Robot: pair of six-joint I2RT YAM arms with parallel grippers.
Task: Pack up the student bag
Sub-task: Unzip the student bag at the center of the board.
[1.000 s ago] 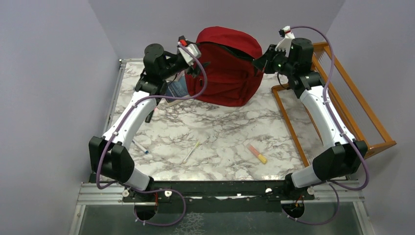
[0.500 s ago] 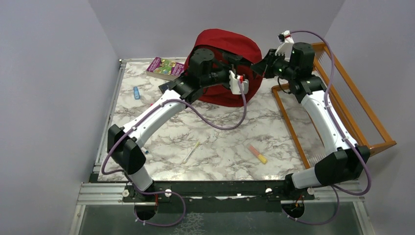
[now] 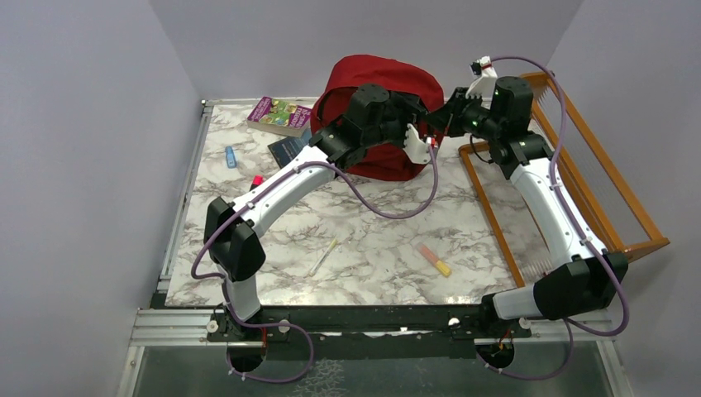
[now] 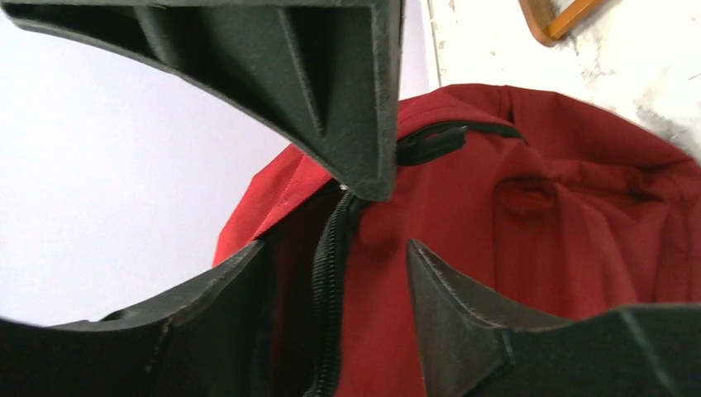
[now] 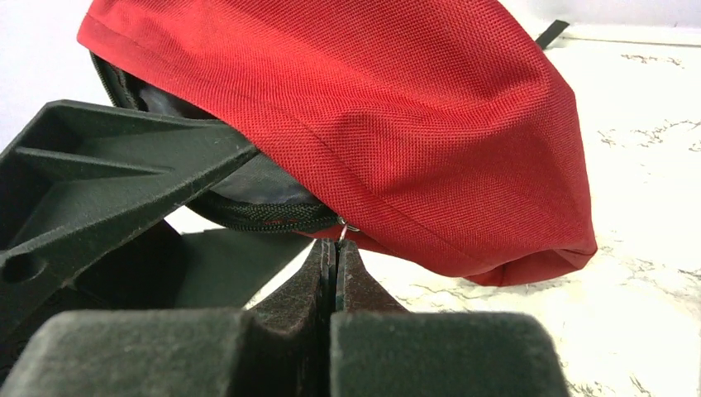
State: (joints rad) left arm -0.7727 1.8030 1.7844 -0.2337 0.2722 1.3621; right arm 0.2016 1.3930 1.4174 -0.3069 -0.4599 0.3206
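The student bag (image 3: 376, 73), a red backpack, stands at the back of the table. My left arm reaches across its front, with the left gripper (image 3: 431, 131) at the bag's right side, close to the right gripper (image 3: 445, 122). In the left wrist view the left gripper (image 4: 337, 248) is open, its fingers either side of the black zipper (image 4: 331, 273) and the red fabric (image 4: 537, 215). My right gripper (image 5: 335, 244) is shut on the zipper pull (image 5: 344, 227) at the mouth of the bag (image 5: 372, 124). Grey lining shows inside.
A purple book (image 3: 277, 112) and a dark book (image 3: 285, 149) lie left of the bag. A small blue item (image 3: 231, 155), a pink item (image 3: 257, 179), a thin pale stick (image 3: 324, 256) and an orange-yellow marker (image 3: 434, 260) lie on the marble. A wooden rack (image 3: 579, 165) stands right.
My left arm has swung from the bag's left side across its front to the right side, uncovering the books, and its jaws have narrowed a little. The right gripper has kept its hold.
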